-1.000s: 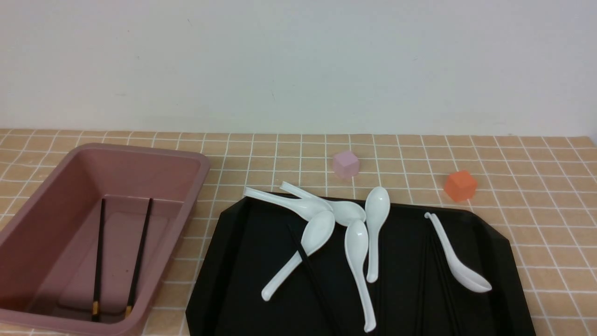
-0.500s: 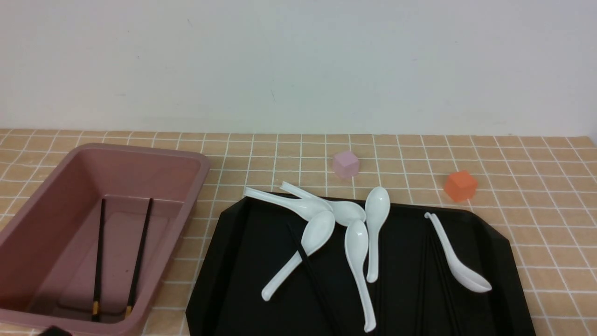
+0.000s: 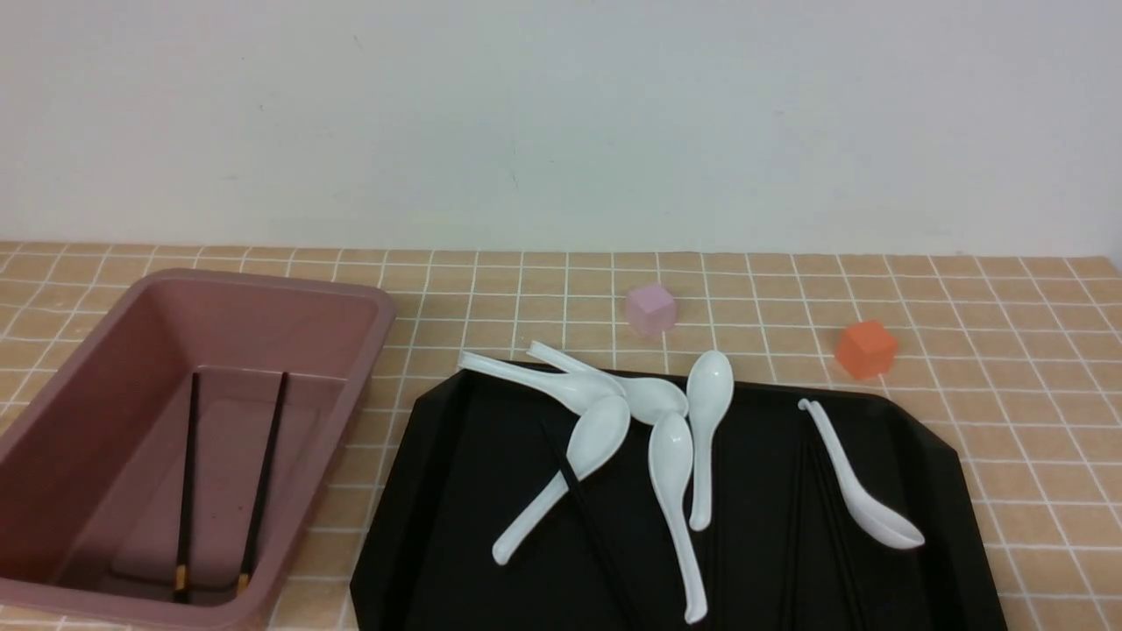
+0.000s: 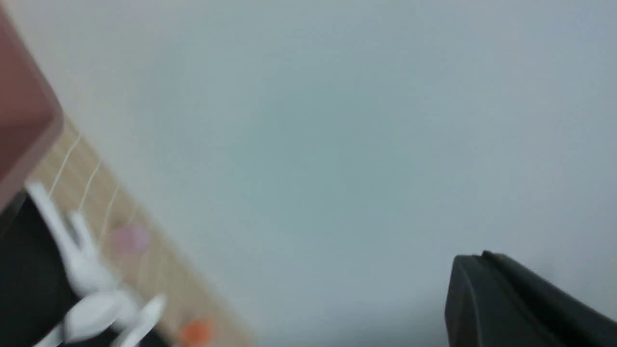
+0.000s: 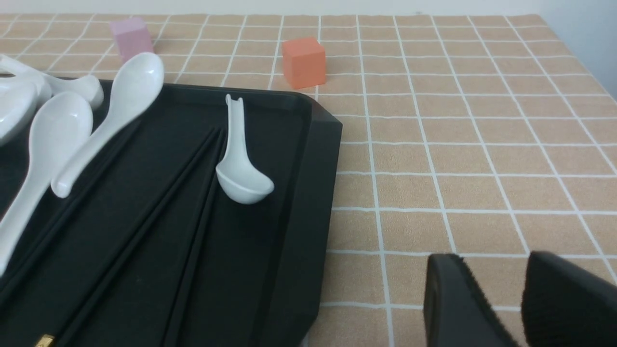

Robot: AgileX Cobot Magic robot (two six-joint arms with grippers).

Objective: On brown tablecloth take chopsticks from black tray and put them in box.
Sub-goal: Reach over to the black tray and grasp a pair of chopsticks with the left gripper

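Observation:
On the brown tablecloth (image 3: 1008,350) the box (image 3: 379,317) stands at the left with two chopsticks (image 3: 186,456) lying in it. The black tray (image 3: 438,491) in the middle carries more chopsticks (image 3: 589,517), one lying across a white spoon, others (image 5: 159,202) side by side near its right end. Neither gripper shows in the front view. My left gripper (image 4: 475,258) appears shut and empty, pointing at the wall in a blurred picture. Over bare cloth to the right of the tray, my right gripper (image 5: 494,260) is open with nothing between its fingers.
Several white spoons (image 3: 671,456) lie on the tray, two with handles over its far rim. One spoon (image 5: 238,164) lies next to the right-hand chopsticks. A pink cube (image 3: 650,308) and an orange cube (image 3: 865,348) sit behind the tray. The wall stands close behind.
A dark bit of the left arm showed at the bottom left edge half a second ago and is gone now. Nothing on the table has moved.

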